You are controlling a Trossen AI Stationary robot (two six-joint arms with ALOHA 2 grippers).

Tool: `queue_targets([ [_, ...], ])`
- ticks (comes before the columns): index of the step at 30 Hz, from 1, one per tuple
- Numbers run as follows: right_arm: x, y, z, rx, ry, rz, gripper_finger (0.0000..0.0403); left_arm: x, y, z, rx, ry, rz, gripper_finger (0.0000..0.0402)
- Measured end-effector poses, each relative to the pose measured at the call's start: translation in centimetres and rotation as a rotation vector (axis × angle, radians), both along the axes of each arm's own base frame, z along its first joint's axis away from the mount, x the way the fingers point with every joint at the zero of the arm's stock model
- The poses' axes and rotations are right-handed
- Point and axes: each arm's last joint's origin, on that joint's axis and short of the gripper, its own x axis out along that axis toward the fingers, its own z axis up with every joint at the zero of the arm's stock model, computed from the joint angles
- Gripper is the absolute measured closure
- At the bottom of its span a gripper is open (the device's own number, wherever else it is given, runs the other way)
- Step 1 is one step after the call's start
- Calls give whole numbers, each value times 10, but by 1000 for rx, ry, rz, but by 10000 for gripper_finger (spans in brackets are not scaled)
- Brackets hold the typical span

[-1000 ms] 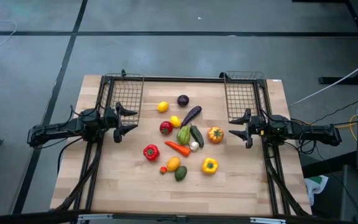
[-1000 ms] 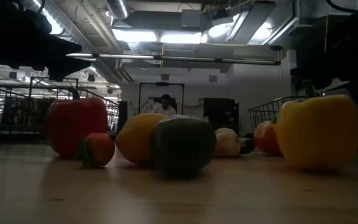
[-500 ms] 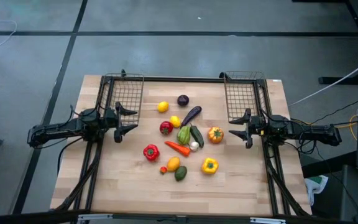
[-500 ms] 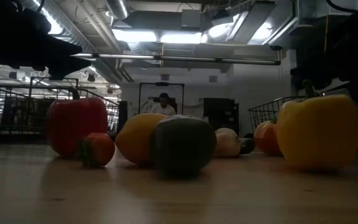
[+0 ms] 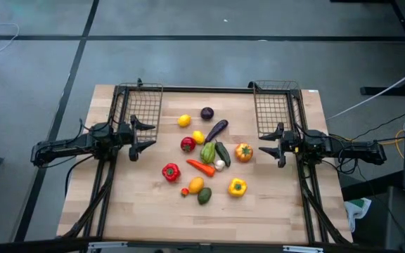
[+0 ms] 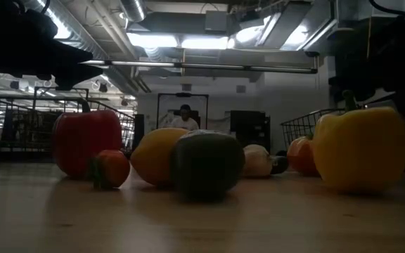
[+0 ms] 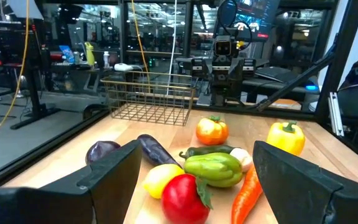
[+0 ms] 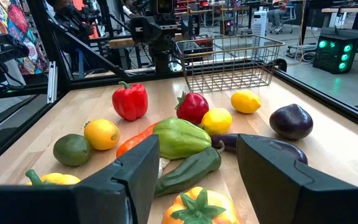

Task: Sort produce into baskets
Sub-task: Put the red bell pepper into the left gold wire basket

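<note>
Wooden surface (image 5: 273,204), unchanged from a second ago: produce (image 5: 208,152) heaped mid-surface between two bare baskets (image 5: 141,105), my left tool (image 5: 140,137) wide, right tool (image 5: 269,144) part-open, both idle; sorting unstarted.

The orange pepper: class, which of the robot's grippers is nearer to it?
Right. The right gripper sits just beside the orange pepper, fingers open toward it. The left gripper waits across the produce pile, by the left basket.
</note>
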Motion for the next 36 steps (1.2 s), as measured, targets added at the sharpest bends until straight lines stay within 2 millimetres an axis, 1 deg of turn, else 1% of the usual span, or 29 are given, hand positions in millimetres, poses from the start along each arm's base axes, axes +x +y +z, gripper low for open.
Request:
queue_targets([
  [3,0,0,0,0,0,0,189,0,0,2,-38,-28,-2,95],
  [6,0,0,0,0,0,0,189,0,0,8,-105,-106,-7,95],
  [8,0,0,0,0,0,0,189,-1,0,13,-119,-163,-20,95],
  [13,0,0,0,0,0,0,189,-2,-3,22,-78,-250,-90,95],
  [17,0,0,0,0,0,1,189,-2,-5,28,-87,-310,-132,95],
  [21,0,0,0,0,0,0,189,1,-9,33,-37,-318,-163,95],
  [25,0,0,0,0,0,0,189,8,-10,44,-18,-255,-147,95],
  [29,0,0,0,0,0,0,189,20,-10,66,10,-148,-141,95],
  [36,0,0,0,0,0,0,189,53,-12,103,-4,285,-132,95],
])
